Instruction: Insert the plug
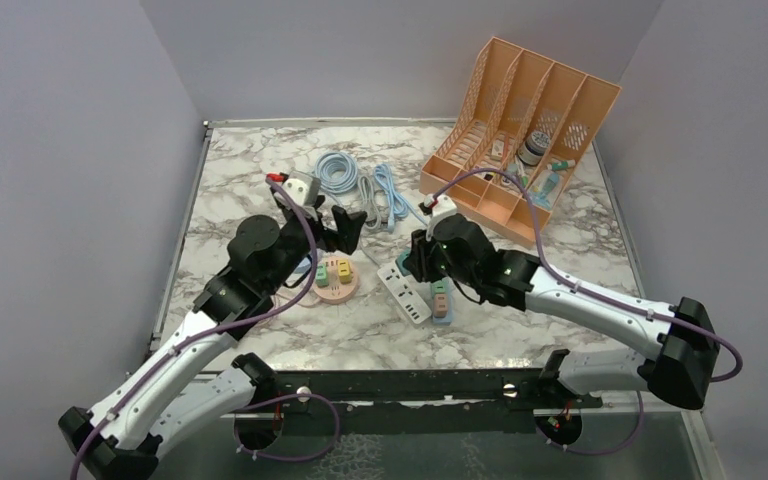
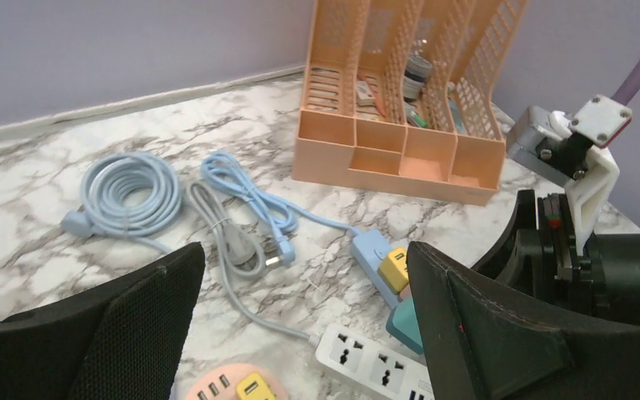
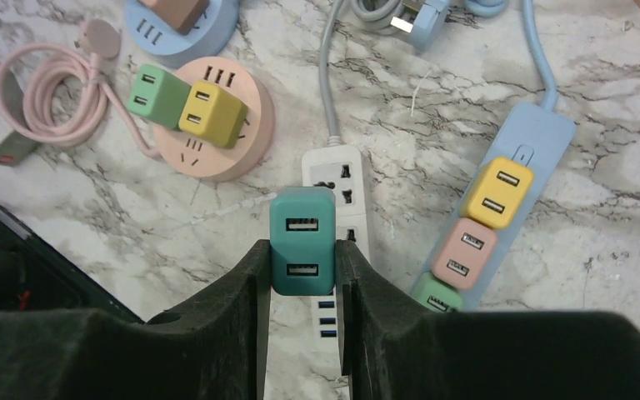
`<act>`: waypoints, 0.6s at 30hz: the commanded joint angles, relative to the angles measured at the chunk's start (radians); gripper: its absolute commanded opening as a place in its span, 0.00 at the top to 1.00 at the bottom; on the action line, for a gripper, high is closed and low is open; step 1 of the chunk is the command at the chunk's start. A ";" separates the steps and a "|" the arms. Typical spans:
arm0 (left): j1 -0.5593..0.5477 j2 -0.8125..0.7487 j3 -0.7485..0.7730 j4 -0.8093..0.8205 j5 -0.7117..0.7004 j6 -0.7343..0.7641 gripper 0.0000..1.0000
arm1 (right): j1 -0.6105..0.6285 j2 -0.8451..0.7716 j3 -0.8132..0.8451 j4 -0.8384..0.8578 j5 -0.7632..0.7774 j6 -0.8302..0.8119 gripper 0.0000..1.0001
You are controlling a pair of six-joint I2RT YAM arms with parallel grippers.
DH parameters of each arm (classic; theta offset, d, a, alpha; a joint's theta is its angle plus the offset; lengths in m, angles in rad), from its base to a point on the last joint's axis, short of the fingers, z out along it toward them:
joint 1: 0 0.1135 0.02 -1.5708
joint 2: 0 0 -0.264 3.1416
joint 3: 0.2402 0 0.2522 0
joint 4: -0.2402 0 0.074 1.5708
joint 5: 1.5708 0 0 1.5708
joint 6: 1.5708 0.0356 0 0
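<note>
Right gripper (image 3: pixel 302 254): jaws closed on the teal plug (image 3: pixel 302 237), gripping its near end only. Prongs hidden.
White power strip (image 3: pixel 334 172): directly under the plug; they do not touch. Nothing braces the strip.
Risks: with a grip at one end the plug may pivot when pressed; unseen prongs may miss the slots; the loose strip may skid or tip under the push.
Blue power strip (image 3: pixel 523 143): just beside, three adapters seated; a sideways drift could knock them.
Pink round socket (image 3: pixel 232 148): near, two adapters.
Left gripper (image 2: pixel 304 283): wide open, empty.
Coiled cables (image 1: pixel 340 172), orange file rack (image 1: pixel 520 140): farthest.
</note>
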 commanded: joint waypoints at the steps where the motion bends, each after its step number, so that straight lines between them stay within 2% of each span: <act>1: -0.002 -0.084 -0.005 -0.170 -0.221 -0.101 0.07 | -0.013 0.032 -0.005 0.128 -0.053 -0.175 0.86; 5: -0.002 -0.135 -0.038 -0.213 -0.286 -0.117 0.06 | -0.035 0.094 -0.019 0.182 -0.072 -0.236 0.87; 18: -0.002 -0.165 -0.051 -0.217 -0.236 -0.079 0.05 | -0.081 0.223 -0.038 0.261 -0.200 -0.322 0.88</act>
